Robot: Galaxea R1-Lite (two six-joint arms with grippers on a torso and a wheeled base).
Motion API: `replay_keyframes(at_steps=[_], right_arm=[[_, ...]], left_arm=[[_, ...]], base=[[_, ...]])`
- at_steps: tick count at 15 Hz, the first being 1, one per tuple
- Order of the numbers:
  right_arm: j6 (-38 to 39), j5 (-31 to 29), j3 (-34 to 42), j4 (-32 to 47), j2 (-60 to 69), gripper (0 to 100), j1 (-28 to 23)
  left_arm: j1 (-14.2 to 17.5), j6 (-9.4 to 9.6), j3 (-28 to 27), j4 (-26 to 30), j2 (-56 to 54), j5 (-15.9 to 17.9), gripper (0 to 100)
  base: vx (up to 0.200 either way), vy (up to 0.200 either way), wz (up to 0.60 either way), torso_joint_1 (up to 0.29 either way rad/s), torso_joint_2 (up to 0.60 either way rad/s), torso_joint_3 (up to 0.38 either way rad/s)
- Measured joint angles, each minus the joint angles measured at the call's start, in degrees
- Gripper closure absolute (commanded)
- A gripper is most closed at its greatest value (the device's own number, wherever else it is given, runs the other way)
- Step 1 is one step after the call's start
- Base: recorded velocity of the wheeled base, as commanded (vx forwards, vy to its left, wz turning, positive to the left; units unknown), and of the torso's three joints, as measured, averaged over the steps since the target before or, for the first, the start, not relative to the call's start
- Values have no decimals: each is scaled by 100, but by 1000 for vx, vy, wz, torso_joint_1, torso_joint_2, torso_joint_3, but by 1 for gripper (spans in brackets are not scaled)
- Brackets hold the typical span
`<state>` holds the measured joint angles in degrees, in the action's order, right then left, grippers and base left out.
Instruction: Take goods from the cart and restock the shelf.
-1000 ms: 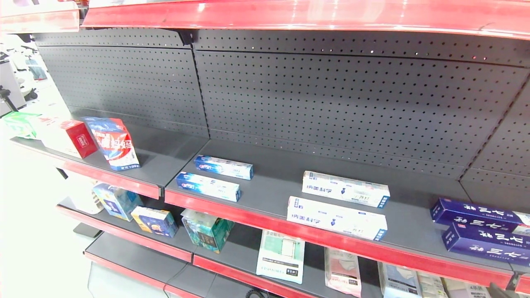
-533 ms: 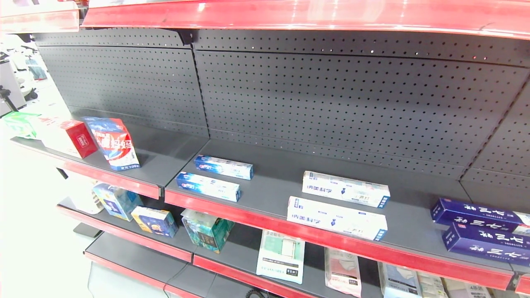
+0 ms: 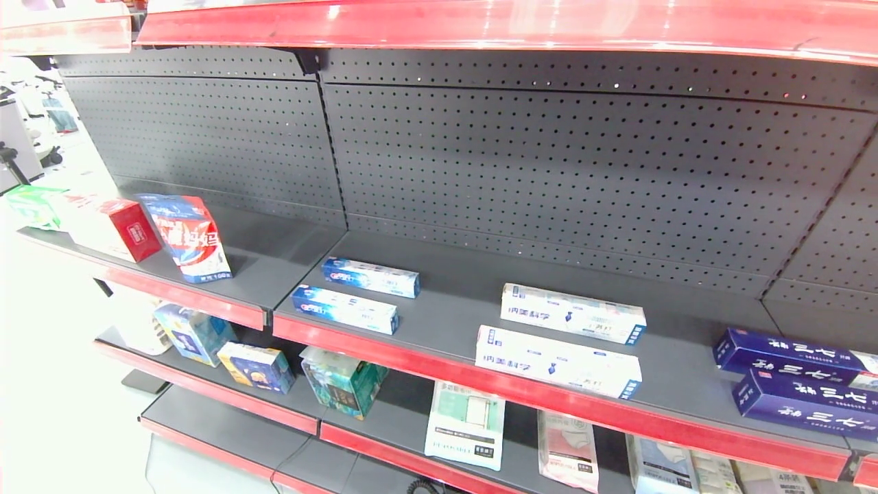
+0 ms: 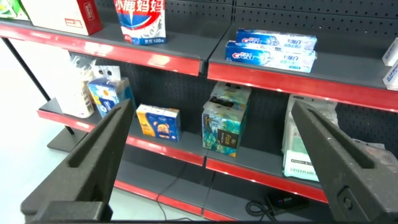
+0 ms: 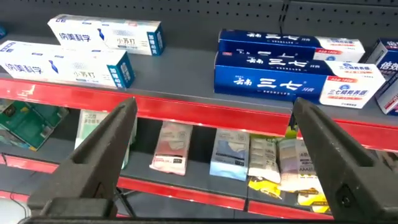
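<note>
The dark shelf with a red front edge (image 3: 439, 366) carries flat toothpaste boxes: two blue-and-white ones (image 3: 345, 309), two white ones (image 3: 557, 361) and dark blue ones (image 3: 802, 405) at the right. My left gripper (image 4: 211, 106) is open and empty, in front of the lower shelf below the blue-and-white boxes (image 4: 270, 56). My right gripper (image 5: 214, 102) is also open and empty. It faces the red shelf edge (image 5: 205, 109) between the white boxes (image 5: 62, 62) and the dark blue boxes (image 5: 298, 78).
A blue-and-red pouch (image 3: 188, 237) and a red-and-white box (image 3: 113, 226) stand on the shelf section to the left. The lower shelf holds small boxes (image 3: 257, 366), a teal box (image 4: 222, 124) and flat packs (image 5: 171, 146). A red upper shelf (image 3: 480, 24) overhangs. Bare shelf surface lies behind the toothpaste rows.
A dark tip at the lower right corner of the head view one second ago has dropped out of that picture. The goods on the shelf have not moved.
</note>
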<state>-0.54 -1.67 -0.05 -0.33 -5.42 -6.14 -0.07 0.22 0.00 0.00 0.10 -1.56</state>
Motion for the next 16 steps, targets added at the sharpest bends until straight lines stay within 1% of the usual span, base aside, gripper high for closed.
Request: replay_keyframes(at_steps=[5, 16], right_arm=[[11, -10, -2, 1, 20, 0, 0], [11, 1, -2, 4, 16, 0, 0]], left_arm=[[2, 11, 0, 2, 1, 9, 0], [0, 13, 0, 7, 21, 17, 0]], base=[[0, 0, 0, 0, 0, 0], [0, 0, -600, 2, 2, -1]])
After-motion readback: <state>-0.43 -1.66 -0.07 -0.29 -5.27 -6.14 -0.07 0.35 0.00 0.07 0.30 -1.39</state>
